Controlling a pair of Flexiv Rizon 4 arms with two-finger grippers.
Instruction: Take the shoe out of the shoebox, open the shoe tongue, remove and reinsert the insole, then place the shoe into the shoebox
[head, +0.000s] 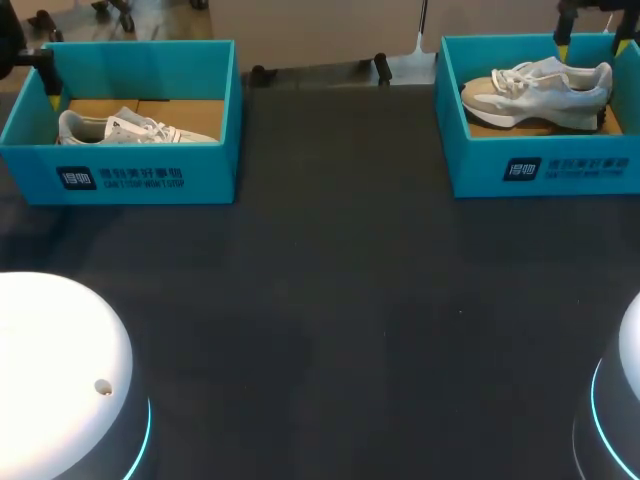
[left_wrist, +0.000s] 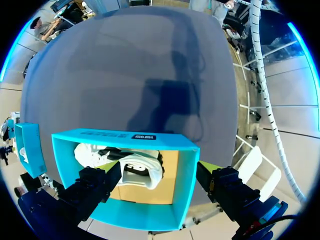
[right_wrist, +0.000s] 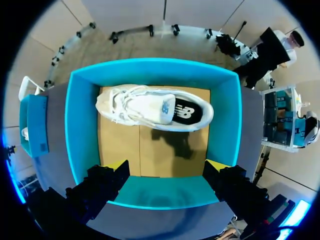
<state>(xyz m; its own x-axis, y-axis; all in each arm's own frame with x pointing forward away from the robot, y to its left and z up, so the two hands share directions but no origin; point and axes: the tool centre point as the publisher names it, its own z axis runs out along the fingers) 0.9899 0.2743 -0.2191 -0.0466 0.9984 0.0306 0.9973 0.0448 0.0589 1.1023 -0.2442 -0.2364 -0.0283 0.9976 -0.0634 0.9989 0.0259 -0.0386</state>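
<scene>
Two teal shoeboxes stand at the table's far side. In the left shoebox (head: 130, 175) a white-grey sneaker (head: 130, 128) lies on the cardboard floor. The right shoebox (head: 545, 165) holds a similar sneaker (head: 535, 88). My left gripper (left_wrist: 159, 167) hangs open above its box (left_wrist: 185, 190), its fingers wide, one above the sneaker (left_wrist: 140, 167) and clear of it, the other by the box's end wall. Above the right box (right_wrist: 82, 125) my right gripper (right_wrist: 166, 165) is open too. It is over the inside of the box, and the sneaker (right_wrist: 152, 109) lies ahead of it, sole side down, untouched.
The dark table top (head: 340, 300) stretches between and in front of the boxes. My arms' white bases (head: 50, 380) (head: 625, 400) fill the near corners. Each wrist view shows the other box off to the side (left_wrist: 30, 150) (right_wrist: 35, 125).
</scene>
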